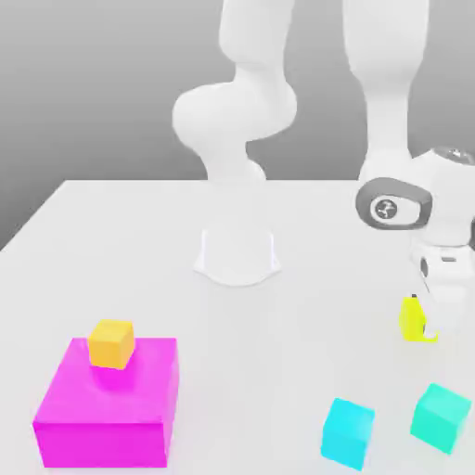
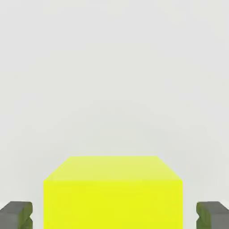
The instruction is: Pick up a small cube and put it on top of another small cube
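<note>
End effector fingers apart, straddling yellow cube with gaps either side; green-teal cube near on worktop

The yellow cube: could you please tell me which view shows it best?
The hand view: the yellow cube looms large between the gripper fingers, a gap on each side. In the exterior view the yellow cube sits small, partly behind the gripper.

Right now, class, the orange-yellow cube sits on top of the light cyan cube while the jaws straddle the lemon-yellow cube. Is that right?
Not quite. The orange-yellow cube sits on the magenta block, not on the light cyan cube, as the exterior view shows. The rest holds: the jaws straddle the lemon-yellow cube.
</note>
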Robot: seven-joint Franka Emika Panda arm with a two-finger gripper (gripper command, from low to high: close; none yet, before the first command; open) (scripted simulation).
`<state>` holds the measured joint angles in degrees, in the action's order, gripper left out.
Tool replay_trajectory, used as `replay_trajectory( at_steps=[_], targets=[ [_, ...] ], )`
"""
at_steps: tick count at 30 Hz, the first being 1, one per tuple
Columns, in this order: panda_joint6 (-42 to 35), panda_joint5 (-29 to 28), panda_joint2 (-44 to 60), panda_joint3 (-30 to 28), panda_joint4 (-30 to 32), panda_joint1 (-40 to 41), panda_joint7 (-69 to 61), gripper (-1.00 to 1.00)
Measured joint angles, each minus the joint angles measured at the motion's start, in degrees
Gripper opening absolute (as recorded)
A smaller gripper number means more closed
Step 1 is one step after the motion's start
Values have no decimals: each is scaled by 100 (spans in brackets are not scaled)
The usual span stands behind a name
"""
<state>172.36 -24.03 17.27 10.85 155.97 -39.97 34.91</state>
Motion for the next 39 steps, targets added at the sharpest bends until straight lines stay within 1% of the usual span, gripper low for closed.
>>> replay_trajectory(
  at_steps=[4, 6, 8, 12, 17, 20, 31, 33, 36, 37, 39],
  targets=[
    [28, -63, 39, -63, -8, -51, 51, -100],
    [-60, 79, -81, 125, 14, 102, -53, -100],
    [-214, 344, -291, 438, 54, 351, -244, -100],
    [-544, 1073, -762, 980, 160, 723, -790, -100],
    [-958, 1877, -1326, 1326, 304, 880, -1399, -100],
    [-1264, 2054, -1362, 1208, 32, 1108, -1115, -100],
    [-2527, 2092, -861, 252, -1730, 1837, 1278, -100],
    [-2497, 2020, -634, 88, -1926, 1870, 1595, -100],
    [-2010, 1808, -68, -94, -1995, 1780, 1826, -100],
    [-1890, 1756, 61, -129, -2002, 1757, 1868, 100],
    [-1890, 1756, 61, -129, -2002, 1757, 1868, 100]
  ],
)
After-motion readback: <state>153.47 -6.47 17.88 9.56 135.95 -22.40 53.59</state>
